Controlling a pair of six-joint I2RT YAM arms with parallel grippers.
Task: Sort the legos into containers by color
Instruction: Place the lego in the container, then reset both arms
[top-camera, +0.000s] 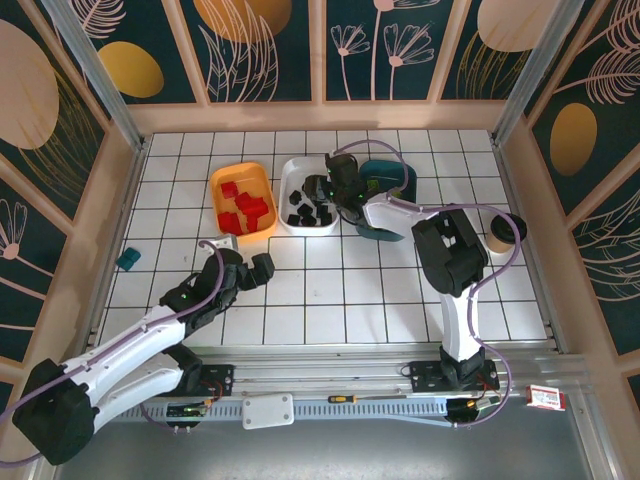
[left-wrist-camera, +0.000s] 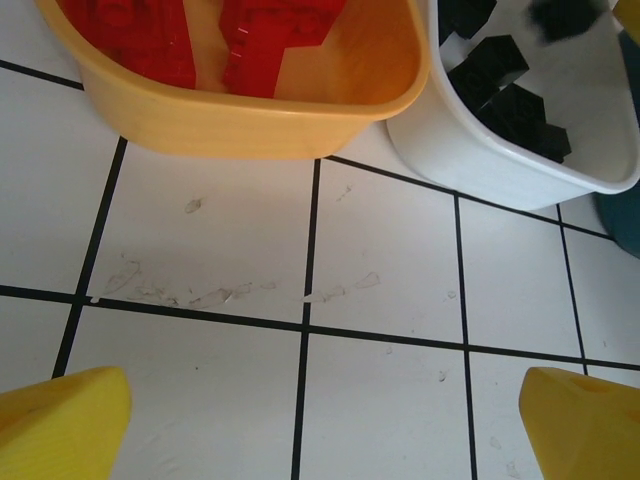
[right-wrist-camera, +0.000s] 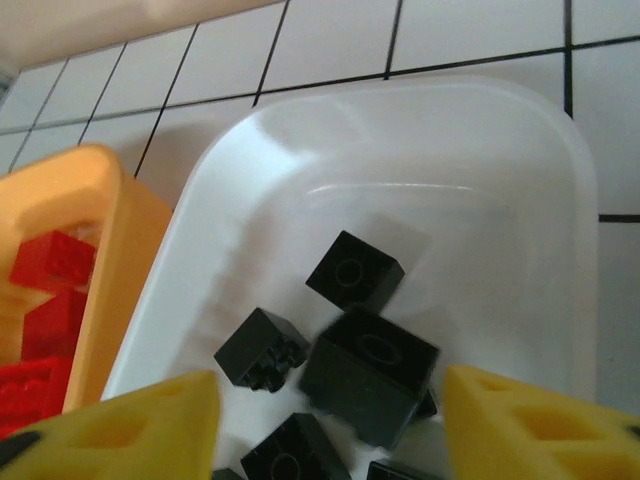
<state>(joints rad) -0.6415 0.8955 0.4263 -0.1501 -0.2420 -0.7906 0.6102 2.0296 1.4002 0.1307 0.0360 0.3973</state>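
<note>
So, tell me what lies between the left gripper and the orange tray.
Bare tiled table with faint scuff marks, nothing else; the left wrist view shows that stretch from the left gripper to the orange tray.

No text, brand or number can be read. Small red-and-white tag (top-camera: 545, 399) on the grey metal rail (top-camera: 400, 412), near right: print too small to read. White plastic box (top-camera: 267, 410) on the same rail: 0 legible marks.
</note>
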